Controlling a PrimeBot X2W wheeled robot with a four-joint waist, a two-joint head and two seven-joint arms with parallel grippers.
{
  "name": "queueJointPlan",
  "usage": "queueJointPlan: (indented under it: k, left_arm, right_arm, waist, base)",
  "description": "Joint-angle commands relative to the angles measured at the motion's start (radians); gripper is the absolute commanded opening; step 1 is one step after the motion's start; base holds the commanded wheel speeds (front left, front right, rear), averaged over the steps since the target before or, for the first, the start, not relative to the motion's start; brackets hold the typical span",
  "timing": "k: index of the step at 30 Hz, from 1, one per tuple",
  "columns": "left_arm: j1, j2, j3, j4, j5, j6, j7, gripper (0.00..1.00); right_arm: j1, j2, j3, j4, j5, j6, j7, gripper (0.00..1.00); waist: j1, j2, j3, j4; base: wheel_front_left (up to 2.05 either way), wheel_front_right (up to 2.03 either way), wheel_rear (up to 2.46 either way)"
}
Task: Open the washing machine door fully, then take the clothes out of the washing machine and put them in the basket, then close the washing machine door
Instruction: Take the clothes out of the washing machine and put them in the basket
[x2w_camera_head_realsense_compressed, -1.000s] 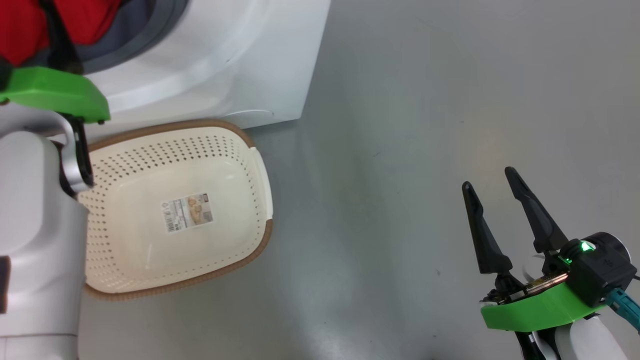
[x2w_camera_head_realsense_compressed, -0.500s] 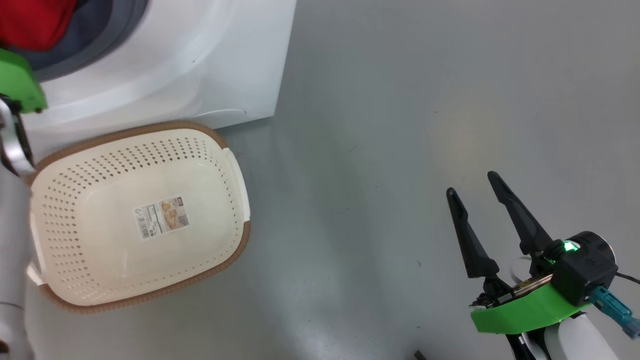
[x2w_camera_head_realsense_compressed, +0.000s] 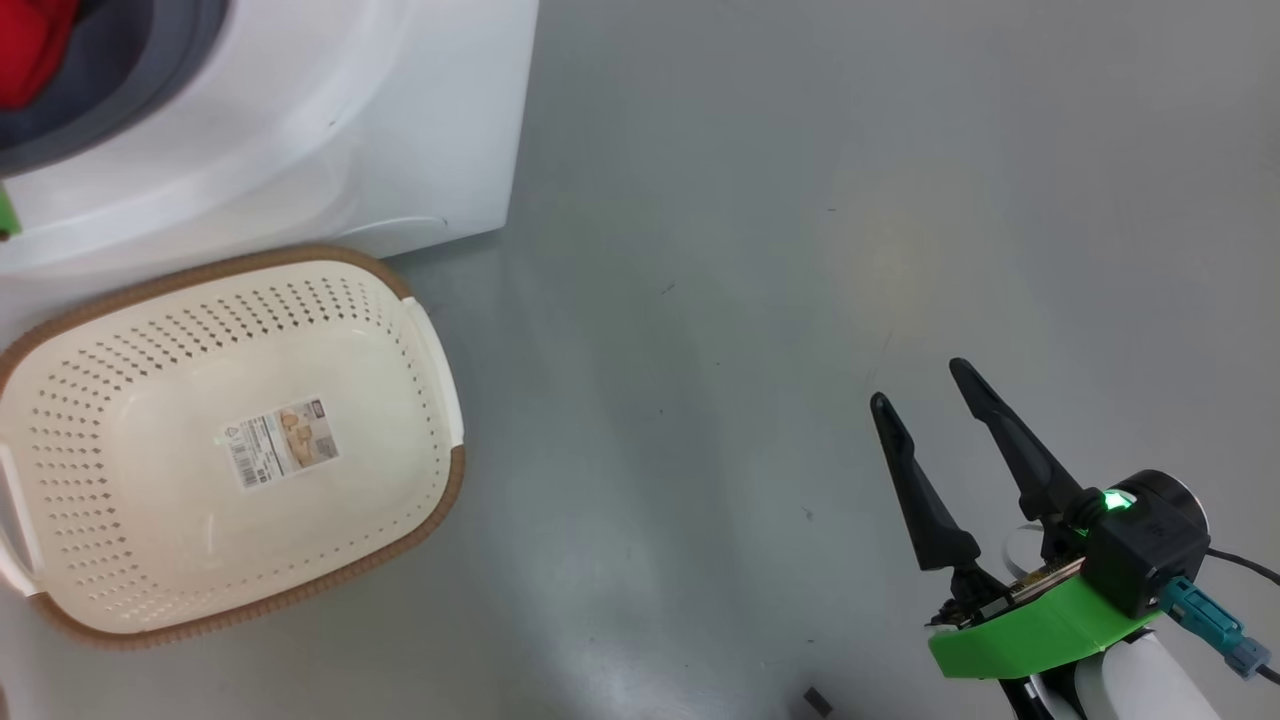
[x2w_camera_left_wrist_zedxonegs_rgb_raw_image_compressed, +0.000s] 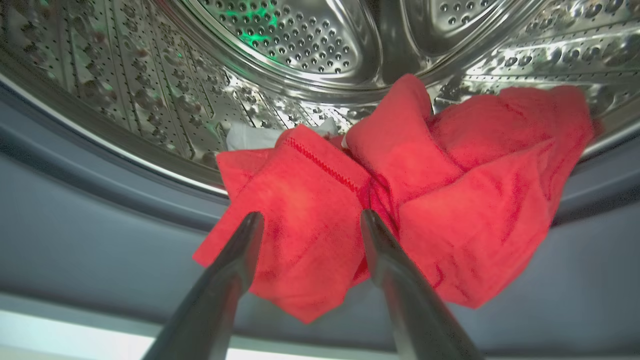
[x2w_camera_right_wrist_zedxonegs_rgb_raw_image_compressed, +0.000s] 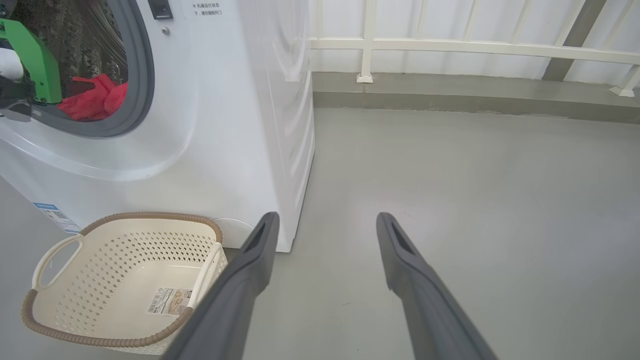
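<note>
Clothes (x2w_camera_left_wrist_zedxonegs_rgb_raw_image_compressed: 400, 200): red bundle lay at the front lip of the steel drum (x2w_camera_left_wrist_zedxonegs_rgb_raw_image_compressed: 300, 45); one fold hung out over the grey gasket (x2w_camera_left_wrist_zedxonegs_rgb_raw_image_compressed: 100, 210); scrap of white fabric showed behind it.
Washing machine (x2w_camera_head_realsense_compressed: 350, 120): white front-loader; round opening was uncovered in the right wrist view, with red visible inside.
Left gripper (x2w_camera_left_wrist_zedxonegs_rgb_raw_image_compressed: 311, 215): was at the drum mouth with its fingers spread apart, tips in front of the near red fold; nothing clamped; contact with the cloth could not be told.
Right gripper (x2w_camera_head_realsense_compressed: 920, 383): fingers were spread wide and held nothing; hung over the grey floor (x2w_camera_head_realsense_compressed: 750, 250), well apart from machine and basket.
Basket (x2w_camera_head_realsense_compressed: 455, 480): cream with a brown rim; sat on the floor just in front of the machine, below the opening; paper label (x2w_camera_head_realsense_compressed: 278, 442) was visible on its bottom.
Background: white railing (x2w_camera_right_wrist_zedxonegs_rgb_raw_image_compressed: 450, 47) ran beyond the floor.
</note>
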Motion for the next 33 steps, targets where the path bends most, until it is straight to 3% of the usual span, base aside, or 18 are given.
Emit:
queueJointPlan:
  k: [1,14,33]
  left_arm:
    - [-0.017,0.061,0.003,-0.009,0.015,0.003,0.005,1.0]
    - [-0.004,0.076,0.004,0.052,-0.019,-0.017,0.028,1.0]
    - [0.011,0.096,-0.031,0.078,-0.024,0.011,0.03,1.0]
  right_arm:
    - [-0.007,-0.016,0.019,-0.017,0.006,0.005,-0.006,1.0]
    - [-0.01,-0.027,0.032,-0.015,0.019,0.005,-0.006,1.0]
    - [-0.017,-0.035,0.055,-0.017,0.031,0.005,-0.006,1.0]
  waist:
    - [0.0,-0.0001,0.003,-0.003]
    - [0.0,-0.0001,0.022,-0.011]
    - [0.0,-0.0001,0.044,-0.029]
  base:
    - [0.0,0.0,0.0]
    - [0.0,0.0,0.0]
    - [0.0,0.0,0.0]
